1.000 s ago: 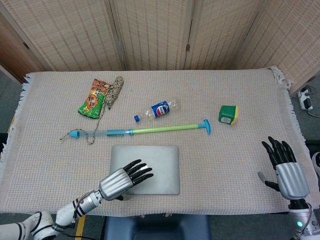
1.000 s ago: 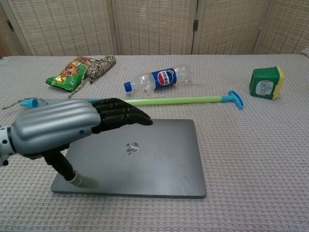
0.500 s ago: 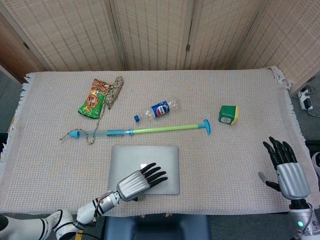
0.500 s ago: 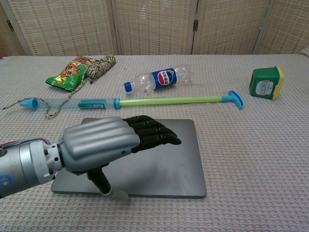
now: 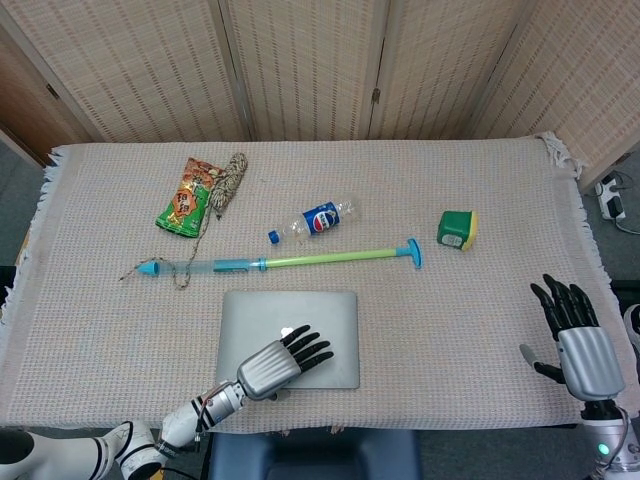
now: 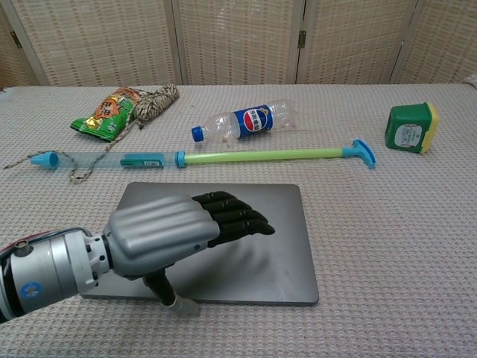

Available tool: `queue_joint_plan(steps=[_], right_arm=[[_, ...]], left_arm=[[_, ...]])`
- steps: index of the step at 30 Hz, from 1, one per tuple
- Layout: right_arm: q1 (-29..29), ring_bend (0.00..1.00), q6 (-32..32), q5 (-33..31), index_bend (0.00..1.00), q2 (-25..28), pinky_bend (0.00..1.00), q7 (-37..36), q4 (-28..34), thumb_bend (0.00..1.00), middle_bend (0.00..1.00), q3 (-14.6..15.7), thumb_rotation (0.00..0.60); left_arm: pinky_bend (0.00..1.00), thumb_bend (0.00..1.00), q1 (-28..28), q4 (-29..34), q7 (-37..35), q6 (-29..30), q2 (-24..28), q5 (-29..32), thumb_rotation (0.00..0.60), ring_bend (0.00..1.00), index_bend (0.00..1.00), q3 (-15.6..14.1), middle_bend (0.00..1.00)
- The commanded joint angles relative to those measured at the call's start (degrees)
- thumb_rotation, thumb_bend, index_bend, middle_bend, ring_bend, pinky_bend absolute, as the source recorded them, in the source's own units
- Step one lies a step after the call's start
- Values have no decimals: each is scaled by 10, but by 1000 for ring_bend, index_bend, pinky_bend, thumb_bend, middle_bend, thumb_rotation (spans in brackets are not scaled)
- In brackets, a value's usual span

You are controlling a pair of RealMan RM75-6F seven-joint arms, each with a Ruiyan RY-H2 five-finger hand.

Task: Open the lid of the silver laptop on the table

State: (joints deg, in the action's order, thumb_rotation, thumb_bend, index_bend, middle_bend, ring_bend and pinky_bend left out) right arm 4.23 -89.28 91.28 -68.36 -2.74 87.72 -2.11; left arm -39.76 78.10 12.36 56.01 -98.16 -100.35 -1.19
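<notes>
The silver laptop (image 5: 300, 318) (image 6: 276, 246) lies closed and flat on the cloth near the table's front edge. My left hand (image 5: 280, 362) (image 6: 179, 235) hovers over its front half, palm down, fingers stretched out over the lid. The thumb points down at the laptop's front edge in the chest view, and nothing is held. My right hand (image 5: 578, 338) stands open far to the right beside the table's right edge, fingers spread upward; the chest view does not show it.
Behind the laptop lies a long green and blue stick (image 5: 290, 261) (image 6: 246, 156). Further back are a plastic bottle (image 5: 318, 220) (image 6: 250, 121), a snack bag (image 5: 184, 197) (image 6: 104, 113) with a twine ball (image 5: 230, 180), and a green box (image 5: 456, 229) (image 6: 409, 127) at right.
My left hand has moved right along the laptop's front and come lower over the lid. My right hand has barely moved. The laptop stays closed.
</notes>
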Motion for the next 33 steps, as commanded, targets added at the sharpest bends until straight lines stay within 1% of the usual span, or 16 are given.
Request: queue_joint_plan(steps=[1, 13, 16, 21, 25, 28, 33], right_arm=[[-1, 20, 0, -1, 0, -1, 0, -1, -1, 286, 1, -1, 600], [-1, 14, 1, -1, 0, -4, 0, -5, -6, 285, 1, -2, 600], [-1, 11, 1, 0, 0, -5, 0, -6, -7, 285, 1, -2, 600], [-2, 13, -4, 7, 0, -6, 0, -6, -6, 285, 1, 0, 600], [-2, 15, -6, 19, 0, -6, 0, -8, -5, 286, 1, 6, 600], [-1, 26, -7, 36, 0, -5, 0, -20, -2, 286, 1, 15, 600], [1, 40, -12, 72, 0, 0, 0, -38, 4, 285, 1, 32, 600]], left_arm=[[0, 188, 0, -7, 1, 1, -6, 5, 600, 63, 96, -2, 107], [0, 233, 3, -29, -3, 19, -20, 24, 600, 70, 110, -3, 120], [0, 300, 3, -33, -4, 22, -21, 25, 600, 76, 116, -5, 125], [0, 442, 6, -43, -9, 35, -24, 23, 600, 86, 133, -10, 139], [0, 514, 12, -60, -16, 57, -33, 19, 600, 98, 153, -11, 157], [0, 551, 19, -79, -20, 82, -42, 14, 600, 103, 161, -10, 170], [0, 558, 28, -119, -26, 131, -57, 9, 600, 104, 160, 4, 172]])
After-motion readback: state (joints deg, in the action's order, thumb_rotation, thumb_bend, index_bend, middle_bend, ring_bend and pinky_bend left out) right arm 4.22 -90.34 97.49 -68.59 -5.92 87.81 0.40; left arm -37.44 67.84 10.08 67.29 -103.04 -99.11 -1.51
